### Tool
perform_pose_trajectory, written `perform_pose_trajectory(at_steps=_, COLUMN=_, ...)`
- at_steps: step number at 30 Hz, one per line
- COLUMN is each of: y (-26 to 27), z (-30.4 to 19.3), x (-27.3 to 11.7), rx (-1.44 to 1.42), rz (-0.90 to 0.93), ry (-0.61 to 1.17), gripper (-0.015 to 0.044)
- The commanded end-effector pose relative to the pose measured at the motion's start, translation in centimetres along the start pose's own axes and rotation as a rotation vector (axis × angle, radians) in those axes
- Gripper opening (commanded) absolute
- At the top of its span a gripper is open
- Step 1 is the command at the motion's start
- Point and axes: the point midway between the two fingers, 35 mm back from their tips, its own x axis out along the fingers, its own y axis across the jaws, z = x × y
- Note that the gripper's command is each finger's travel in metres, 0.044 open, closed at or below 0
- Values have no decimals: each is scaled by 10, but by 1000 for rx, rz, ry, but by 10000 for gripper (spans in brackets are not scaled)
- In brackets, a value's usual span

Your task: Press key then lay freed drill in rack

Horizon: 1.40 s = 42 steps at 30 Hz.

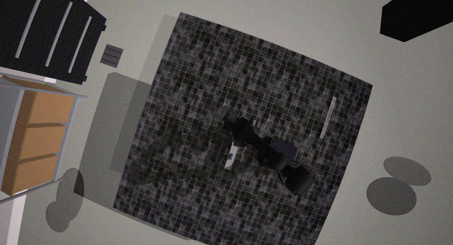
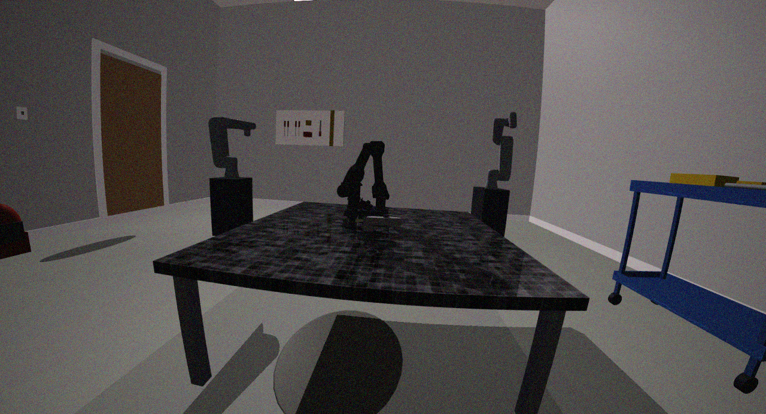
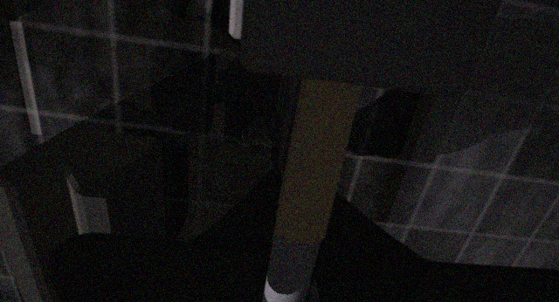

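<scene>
Gripper (image 1: pixel 230 120) is clenched on the drill (image 3: pixel 307 180). Only the wrist view shows this: a long olive-brown shaft with a pale tip at the bottom edge runs up between dark finger shapes over the tiled table (image 3: pixel 458 193). Very dim; finger edges hard to separate.

Top view hides the drill under the arm (image 1: pixel 269 148) but shows the layout: arm stretched diagonally across the table (image 1: pixel 253 69), a pale fixture plate (image 1: pixel 230 154) just beside the wrist, and a long pale strip, likely the rack (image 1: pixel 328 117), well apart near the table's right edge.

Exterior view gives only posture: arm (image 2: pixel 364 176) folded high, tip down at the far part of the table (image 2: pixel 374 261). Key cannot be made out.
</scene>
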Motion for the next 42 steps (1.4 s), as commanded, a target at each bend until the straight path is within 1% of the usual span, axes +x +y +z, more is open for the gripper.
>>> perform_pose_trajectory(at_steps=1, y=0, z=1, x=-2, rx=1, rz=-1, ry=-3, gripper=0)
perform_pose_trajectory(at_steps=12, y=0, z=-7, x=0, rx=1, rz=-1, ry=-2, gripper=0)
perform_pose_trajectory(at_steps=42, y=-1, z=-52, x=0, rx=1, rz=-1, ry=1, gripper=0)
